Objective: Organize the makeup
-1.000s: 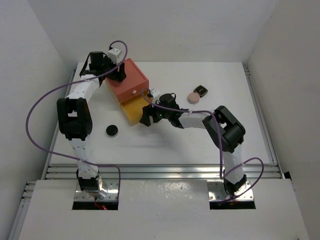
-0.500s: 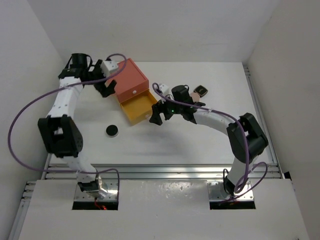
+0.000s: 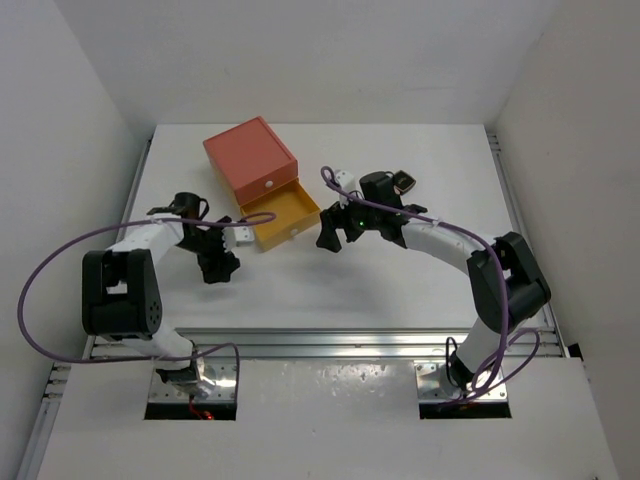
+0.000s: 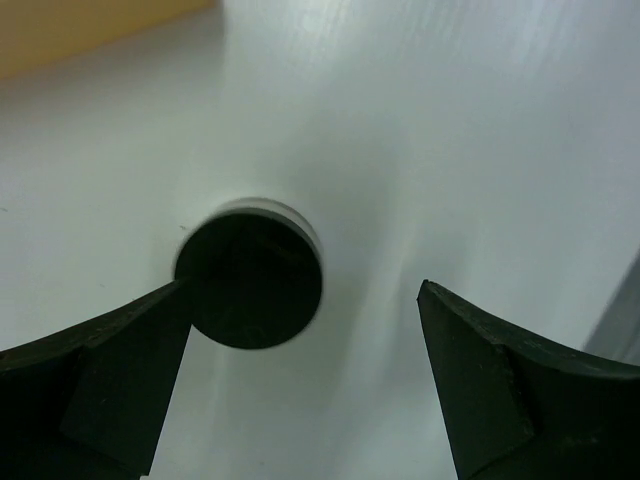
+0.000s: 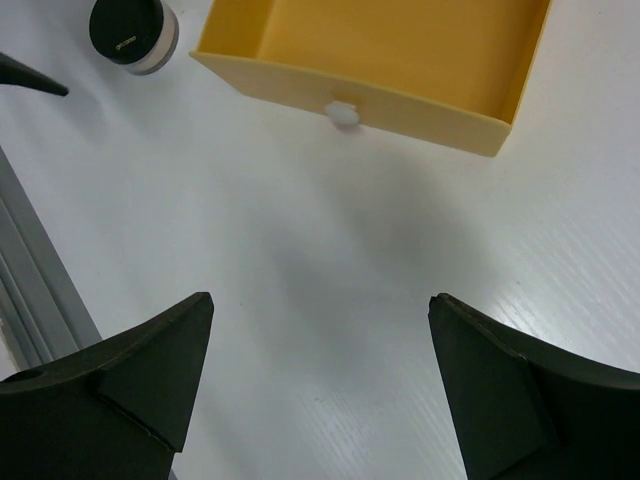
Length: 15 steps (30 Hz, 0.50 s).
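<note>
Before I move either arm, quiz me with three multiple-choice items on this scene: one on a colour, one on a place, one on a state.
1. What colour is the pulled-out drawer? A. Green. B. Yellow. C. Blue.
2. Where is the black disc? A. On the table under the left hand. B. In that drawer. C. Stacked on a compact.
3. How is the right hand? A. Shut on a compact. B. Shut on a tube. C. Open, holding nothing.
Answers: 1 B, plain in the right wrist view; 2 A, the left wrist view shows it there; 3 C, only bare table lies between its spread tips.

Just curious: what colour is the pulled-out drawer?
The drawer is yellow, clearest in the right wrist view.
</note>
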{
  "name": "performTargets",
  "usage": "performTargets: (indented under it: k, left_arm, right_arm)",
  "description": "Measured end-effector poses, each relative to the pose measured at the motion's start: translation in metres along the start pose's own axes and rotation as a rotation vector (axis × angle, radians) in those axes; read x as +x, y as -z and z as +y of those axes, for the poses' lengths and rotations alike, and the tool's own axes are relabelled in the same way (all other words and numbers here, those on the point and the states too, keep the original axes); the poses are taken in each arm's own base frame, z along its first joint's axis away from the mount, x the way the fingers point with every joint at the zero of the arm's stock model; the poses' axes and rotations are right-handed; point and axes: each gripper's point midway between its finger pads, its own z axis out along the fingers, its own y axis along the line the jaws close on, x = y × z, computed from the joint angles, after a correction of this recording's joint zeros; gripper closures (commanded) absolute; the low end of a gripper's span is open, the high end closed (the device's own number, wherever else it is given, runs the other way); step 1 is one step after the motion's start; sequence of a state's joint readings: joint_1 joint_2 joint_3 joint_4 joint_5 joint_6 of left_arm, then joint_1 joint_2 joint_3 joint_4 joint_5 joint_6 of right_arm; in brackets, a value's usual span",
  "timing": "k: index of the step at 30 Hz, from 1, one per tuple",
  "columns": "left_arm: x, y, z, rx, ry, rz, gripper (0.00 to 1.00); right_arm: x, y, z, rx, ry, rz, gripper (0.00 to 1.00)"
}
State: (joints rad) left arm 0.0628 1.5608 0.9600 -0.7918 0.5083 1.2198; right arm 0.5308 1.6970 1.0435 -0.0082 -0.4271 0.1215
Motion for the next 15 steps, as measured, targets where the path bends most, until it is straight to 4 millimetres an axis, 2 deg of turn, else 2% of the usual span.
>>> performTargets:
  k: [6,10,14,15]
  left_arm:
    - [-0.006,-0.013,0.040,-0.148,-0.033,-0.011,0.00]
    - [0.006,-0.025,0.048,-0.170,-0.011,0.019,0.00]
    - [0.010,-0.031,0.045,-0.143,-0.004,0.027,0.03]
    - [0.010,-0.032,0.043,-0.133,-0.011,0.026,0.07]
  right_arm:
    - [0.004,0.001,-0.001,0.003,-0.003,0.017,0.11]
    - [0.008,0.001,-0.001,0.008,-0.009,0.030,0.11]
    - [0.011,0.002,-0.002,0.015,-0.016,0.044,0.11]
    - [0.012,0.002,-0.003,0.019,-0.017,0.048,0.11]
